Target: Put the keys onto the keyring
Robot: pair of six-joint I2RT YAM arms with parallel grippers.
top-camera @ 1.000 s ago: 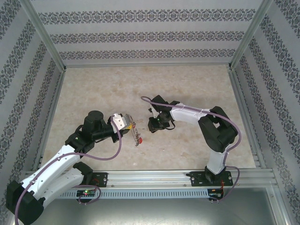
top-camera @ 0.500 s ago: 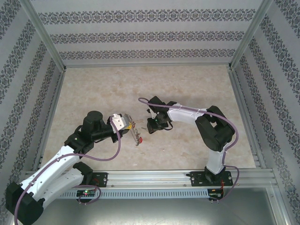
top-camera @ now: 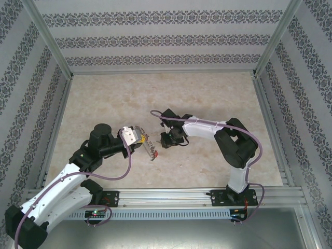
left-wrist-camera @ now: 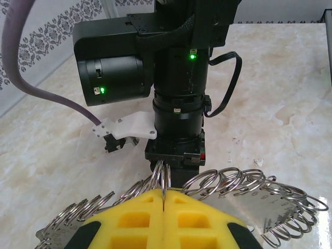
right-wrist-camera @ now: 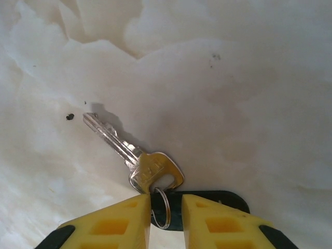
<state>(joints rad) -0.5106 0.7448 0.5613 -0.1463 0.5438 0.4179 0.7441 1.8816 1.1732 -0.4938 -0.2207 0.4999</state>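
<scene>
Fingers [left-wrist-camera: 129,212] of the left gripper [left-wrist-camera: 163,193] are pressed together on the keyring [left-wrist-camera: 233,179], pinching its wire rim so the coiled loops fan out to both sides. In the top view the left gripper [top-camera: 140,137] holds the keyring [top-camera: 146,139] well above the bench [top-camera: 218,98], left of centre, with something red-tagged [top-camera: 153,153] hanging below the keyring. The right gripper [top-camera: 167,140] points down close beside it, to its right. In the right wrist view, the yellow fingers [right-wrist-camera: 119,223] of the right gripper [right-wrist-camera: 166,199] are still partly open around the small ring [right-wrist-camera: 162,210] on the head of a metal key [right-wrist-camera: 132,155]. A black plastic piece [right-wrist-camera: 212,199] shows between the fingers. The key's blade slants away over the bench [right-wrist-camera: 249,93]; whether it touches the surface I cannot tell.
</scene>
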